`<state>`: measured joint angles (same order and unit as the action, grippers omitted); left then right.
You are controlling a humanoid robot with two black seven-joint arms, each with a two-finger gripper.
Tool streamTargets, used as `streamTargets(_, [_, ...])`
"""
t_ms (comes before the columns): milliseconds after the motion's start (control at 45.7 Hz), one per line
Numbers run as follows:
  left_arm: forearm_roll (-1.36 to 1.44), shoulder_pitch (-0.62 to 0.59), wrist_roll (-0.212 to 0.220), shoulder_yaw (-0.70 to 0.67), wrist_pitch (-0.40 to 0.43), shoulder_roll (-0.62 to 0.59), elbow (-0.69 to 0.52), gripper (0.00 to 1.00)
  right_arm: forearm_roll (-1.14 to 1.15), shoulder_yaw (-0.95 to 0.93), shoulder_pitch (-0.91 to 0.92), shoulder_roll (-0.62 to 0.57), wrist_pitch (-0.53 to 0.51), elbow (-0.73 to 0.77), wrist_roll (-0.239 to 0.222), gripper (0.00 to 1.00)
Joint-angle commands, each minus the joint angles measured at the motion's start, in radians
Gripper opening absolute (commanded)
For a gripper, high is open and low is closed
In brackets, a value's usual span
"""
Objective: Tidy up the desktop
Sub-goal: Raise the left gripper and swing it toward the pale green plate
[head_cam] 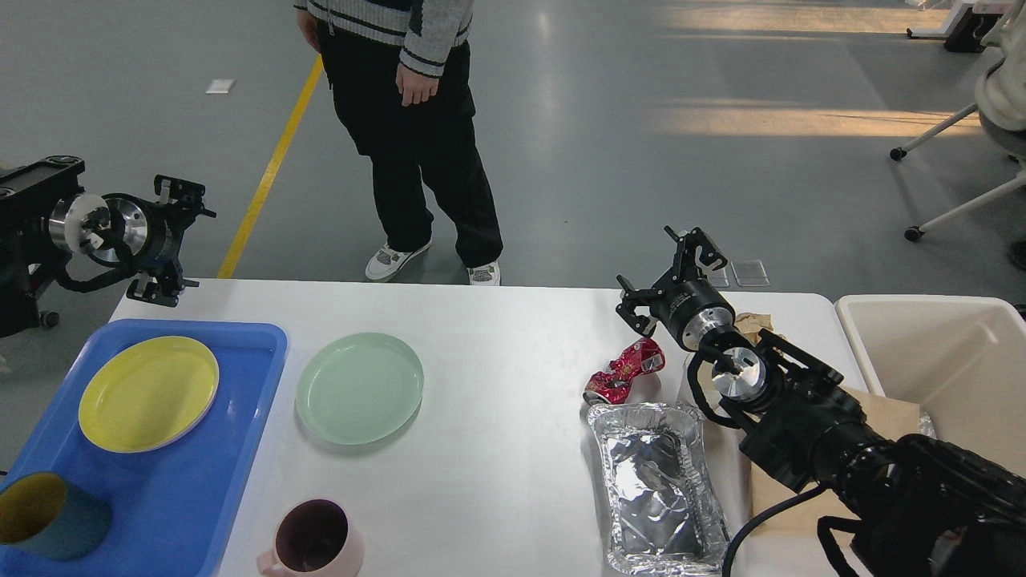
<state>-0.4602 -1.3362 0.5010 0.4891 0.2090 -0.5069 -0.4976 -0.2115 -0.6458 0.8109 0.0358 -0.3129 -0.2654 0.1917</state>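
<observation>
Head view, going left to right. Left gripper (180, 240) hangs over the far-left corner of the desktop (497, 353), fingers spread wide, holding nothing. Under it the blue tray (240, 385) sits at the left end, with a yellow plate (148, 393) and a teal cup (48, 517) inside. Just right of the tray, a green plate (359, 387) lies flat on the bare white top, and a pink mug (309, 541) stands at the near edge.

The desktop itself fills the lower half of the view, big and rigid, so nobody's lifting that. What gets handled is the stuff on it. My guess is the green plate is stiff, smooth and a bit slippery, so pinch it at the rim. The mug looks easiest by its wall.

Further right: a crushed red can (625, 371), light and already dented, fine to squeeze mid-body. The foil tray (657, 481) looks flimsy, so grab a rim edge gently. Right gripper (669, 276) hovers above the can, jaws apart, empty. Brown paper (882, 417) lies under that arm, and the cream bin (986, 320) sits off the table's right end.
</observation>
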Motion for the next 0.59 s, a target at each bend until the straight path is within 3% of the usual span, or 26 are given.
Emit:
streamTargets(0, [0.000, -0.032, 0.001, 0.071, 0.001, 0.001, -0.055, 0.97, 0.000, 0.000, 0.001, 0.001, 0.000, 0.000, 0.000, 1.00])
streamTargets(416, [0.002, -0.090, -0.001, 0.109, 0.003, -0.001, -0.237, 0.97, 0.000, 0.000, 0.001, 0.000, 0.000, 0.000, 0.000, 1.00])
streamTargets(569, [0.002, -0.139, -0.002, 0.186, 0.009, 0.001, -0.311, 0.97, 0.000, 0.000, 0.001, 0.000, 0.000, 0.000, 0.000, 1.00])
